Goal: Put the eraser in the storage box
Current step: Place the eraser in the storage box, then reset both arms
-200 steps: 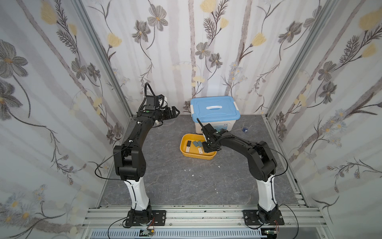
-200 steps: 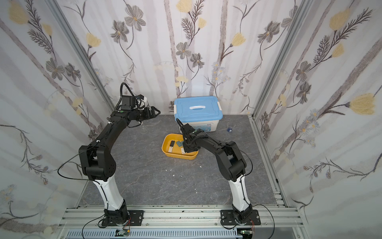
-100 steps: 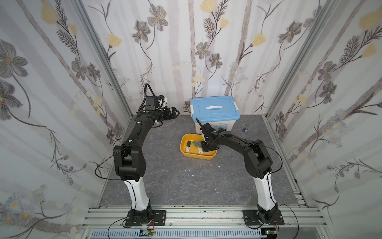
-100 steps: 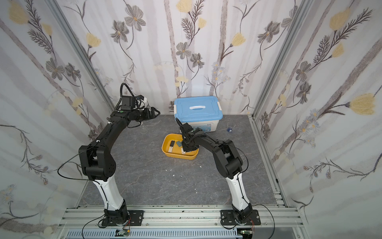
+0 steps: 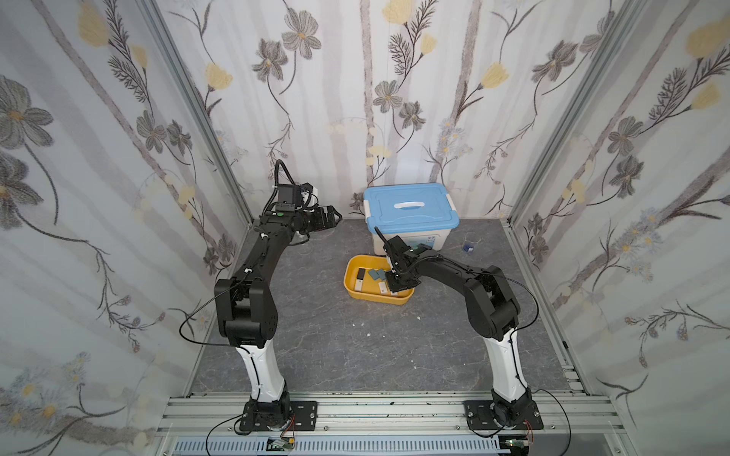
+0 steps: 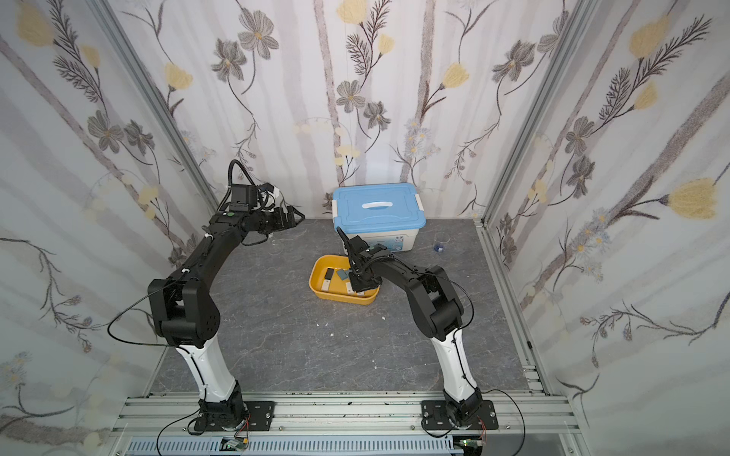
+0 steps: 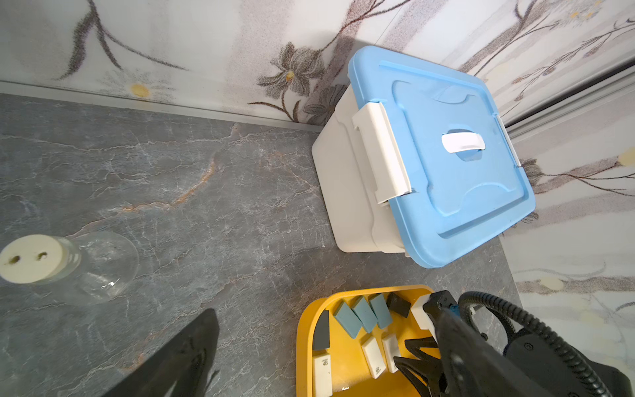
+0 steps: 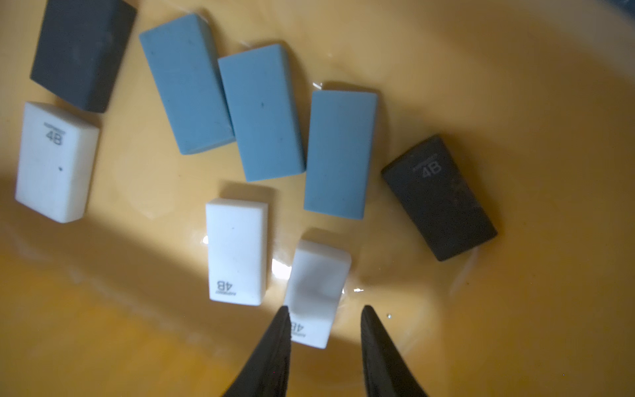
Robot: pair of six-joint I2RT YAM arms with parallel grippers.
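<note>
Eraser [image 8: 319,275] lies on the box [image 8: 515,86] floor, lower centre of the right wrist view. Right hand [image 8: 325,309] straddles it, parted, gripping nothing. Placement looks done; only withdrawal remains.

Right gripper [image 8: 326,318] low inside storage box [image 8: 515,103]. White eraser [image 8: 318,285] fills most of gap btwn fingers [image 8: 271,350], slim clearance one side. 2nd white eraser [image 8: 237,251] just outside one finger, black eraser [image 8: 439,199] past the other, blue erasers [image 8: 261,113] ahead.
</note>
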